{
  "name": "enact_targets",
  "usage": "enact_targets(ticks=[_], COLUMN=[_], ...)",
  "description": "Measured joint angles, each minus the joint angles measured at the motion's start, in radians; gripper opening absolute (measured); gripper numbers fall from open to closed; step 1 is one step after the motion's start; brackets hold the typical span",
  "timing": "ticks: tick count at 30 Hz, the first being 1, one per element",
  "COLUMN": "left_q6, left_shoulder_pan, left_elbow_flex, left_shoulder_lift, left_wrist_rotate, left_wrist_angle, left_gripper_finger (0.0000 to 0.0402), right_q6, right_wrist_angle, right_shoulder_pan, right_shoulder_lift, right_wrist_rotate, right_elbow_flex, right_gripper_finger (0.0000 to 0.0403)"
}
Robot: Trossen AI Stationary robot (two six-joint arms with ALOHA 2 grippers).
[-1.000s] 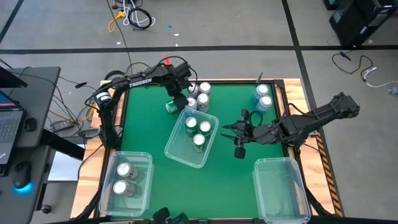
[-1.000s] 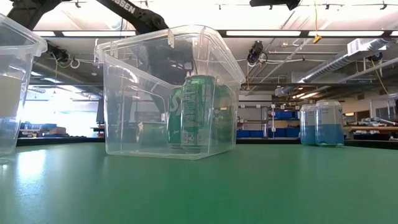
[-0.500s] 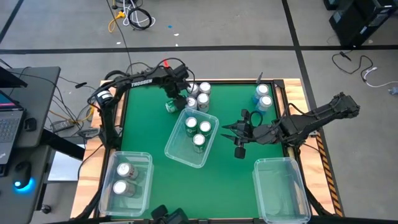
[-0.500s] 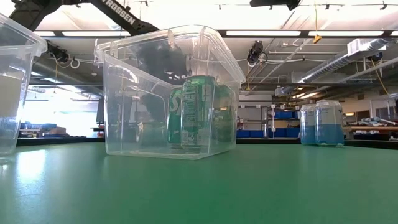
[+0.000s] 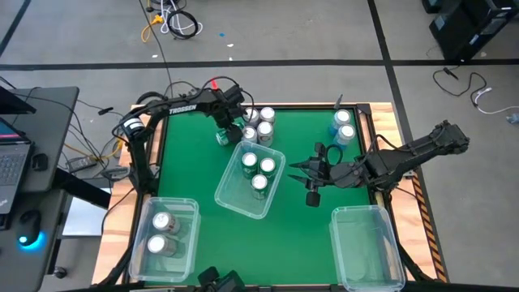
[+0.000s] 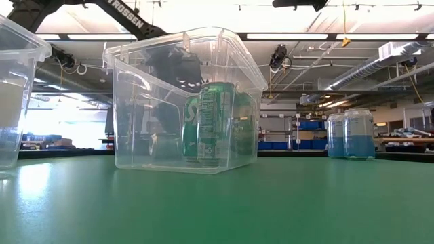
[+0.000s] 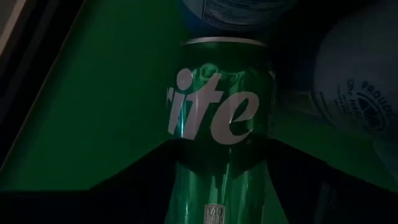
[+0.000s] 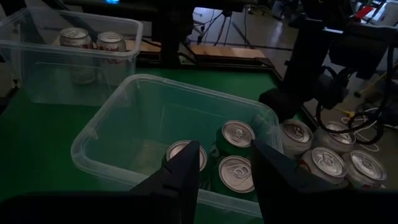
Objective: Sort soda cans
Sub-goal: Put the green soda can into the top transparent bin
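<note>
1. Three green cans [image 5: 257, 169] stand in the clear bin [image 5: 229, 197] at the tabletop's [image 5: 308, 223] middle.
2. One green can [image 7: 217, 124] lies on its side near the far edge, between the left gripper's [image 5: 225, 133] parted fingers; whether they press it I cannot tell.
3. Two blue cans [image 5: 344, 126] stand at the far right corner.
4. Two silver-white cans [image 5: 161, 234] sit in the near-left bin [image 5: 191, 207].
5. Right gripper [image 5: 297, 169] hovers beside the middle bin, fingers apart, empty.
</note>
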Motion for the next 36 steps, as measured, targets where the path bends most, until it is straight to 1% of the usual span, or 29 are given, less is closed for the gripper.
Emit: enact_targets(ticks=[7,12,18,25,27,30,36], left_q6=[0.001,-0.001,0.000,0.002,0.009,0.025,0.052], left_shoulder_pan=[0.002,-0.006,-0.009,-0.014,-0.014,-0.013,-0.013], left_elbow_flex=[0.003,0.022,-0.003,-0.014,-0.006,0.024,0.105], left_shoulder_lift=[0.023,0.027,0.025,0.022,0.022,0.025,0.029], left_wrist_rotate=[0.076,0.035,0.060,0.031,0.033,0.038,0.005], left_wrist_angle=[-0.037,-0.069,-0.060,-0.072,-0.097,-0.176,-0.330], left_gripper_finger=[0.0246,0.0246,0.0246,0.0242,0.0230,0.0200,0.0143], right_q6=[-0.002,-0.004,-0.004,-0.004,-0.004,-0.004,-0.004], right_wrist_angle=[-0.004,-0.004,-0.005,-0.005,-0.005,-0.005,-0.005], right_shoulder_pan=[0.000,0.000,0.000,0.000,0.000,0.000,0.000], right_shoulder_lift=[0.000,0.000,0.000,0.000,0.000,0.000,0.000], right_wrist_rotate=[0.000,0.000,-0.001,-0.001,0.000,-0.001,-0.001], right_elbow_flex=[0.000,0.000,0.000,0.000,0.000,0.000,0.000], right_gripper_finger=[0.0130,0.0140,0.0154,0.0164,0.0165,0.0165,0.0166])
